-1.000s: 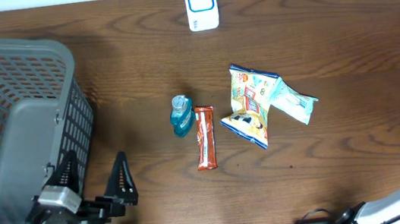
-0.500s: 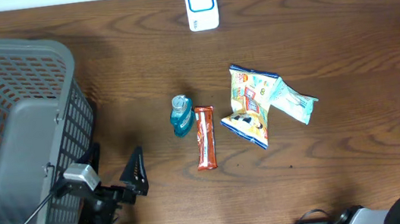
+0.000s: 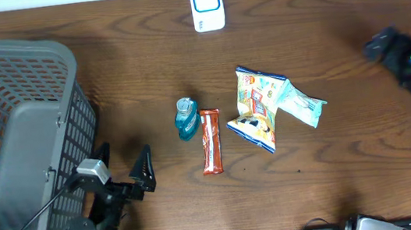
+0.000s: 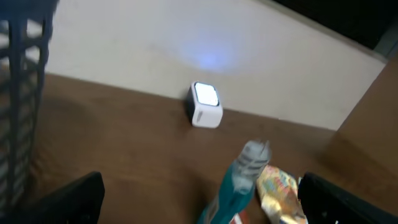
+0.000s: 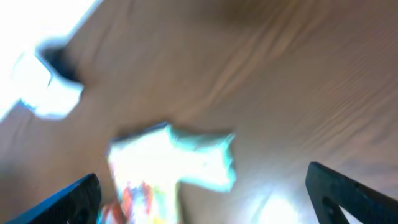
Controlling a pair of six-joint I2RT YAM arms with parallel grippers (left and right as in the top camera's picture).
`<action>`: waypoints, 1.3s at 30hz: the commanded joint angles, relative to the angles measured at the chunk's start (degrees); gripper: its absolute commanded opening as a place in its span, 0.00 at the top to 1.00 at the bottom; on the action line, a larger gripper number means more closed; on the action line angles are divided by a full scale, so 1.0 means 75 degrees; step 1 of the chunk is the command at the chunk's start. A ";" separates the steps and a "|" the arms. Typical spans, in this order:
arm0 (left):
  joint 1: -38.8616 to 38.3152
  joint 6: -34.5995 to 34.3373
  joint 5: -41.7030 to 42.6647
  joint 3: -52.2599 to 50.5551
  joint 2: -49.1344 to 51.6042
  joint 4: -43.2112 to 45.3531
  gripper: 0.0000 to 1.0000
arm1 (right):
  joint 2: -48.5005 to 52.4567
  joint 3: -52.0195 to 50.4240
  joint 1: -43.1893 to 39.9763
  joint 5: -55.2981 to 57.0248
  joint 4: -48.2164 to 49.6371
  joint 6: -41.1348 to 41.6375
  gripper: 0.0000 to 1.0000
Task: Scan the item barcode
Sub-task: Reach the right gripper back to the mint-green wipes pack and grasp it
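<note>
Both grippers empty; four items loose on the brown wooden table point(image 3: 353, 167).

The left gripper point(image 3: 123, 164) stood at the near left, beside the grey plastic mesh basket point(image 3: 13, 146), with its fingers spread wide and nothing between them. The right gripper point(image 3: 403, 63) appeared blurred at the far right edge, its fingers likewise wide apart and holding nothing. The white box-shaped scanner with a blue-lit face point(image 3: 207, 5) sat at the far edge of the table, well apart from both grippers. At the table's centre a small teal plastic bottle point(image 3: 186, 119) stood just beside an orange-brown wrapped snack bar point(image 3: 210, 141). To their right lay a colourful printed snack bag point(image 3: 259, 110), touching a pale green and white packet point(image 3: 301, 106). Neither gripper touched any of the items.
</note>
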 commanded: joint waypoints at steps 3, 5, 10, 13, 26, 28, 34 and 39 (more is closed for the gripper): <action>0.0038 0.0096 0.0125 -0.0125 -0.0012 -0.0143 0.01 | 0.0286 -0.0017 0.1107 -0.1131 -0.0679 0.0219 0.03; 0.0038 0.0096 0.0128 -0.0125 -0.0012 -0.0256 0.01 | 0.0361 -0.0087 0.1571 -0.0953 -0.0697 0.0219 0.04; 0.0038 0.0096 0.0125 -0.0125 -0.0012 -0.0781 0.01 | 0.0650 -0.0393 0.2763 0.0259 -0.0399 0.0227 0.06; 0.0038 0.0096 0.0125 -0.0125 -0.0012 -0.1195 0.01 | 0.0909 -0.0501 0.3156 0.1072 -0.0414 0.0501 0.10; 0.0038 0.0096 0.0125 -0.0125 -0.0012 -0.2515 0.01 | 0.2197 -0.1346 0.3325 0.1839 -0.0131 0.2130 0.32; 0.0038 0.0096 0.0125 -0.0125 -0.0012 -0.2687 0.01 | 0.2273 -0.1469 0.3357 0.2259 0.0061 0.1836 0.32; 0.0038 0.0096 0.0125 -0.0125 -0.0012 -0.2935 0.01 | 0.2308 -0.1804 0.3637 0.2894 0.0676 -0.0207 0.23; 0.0038 0.0096 0.0125 -0.0125 -0.0012 -0.2935 0.01 | 0.2308 -0.2168 0.3870 0.3573 0.1134 -0.1151 0.23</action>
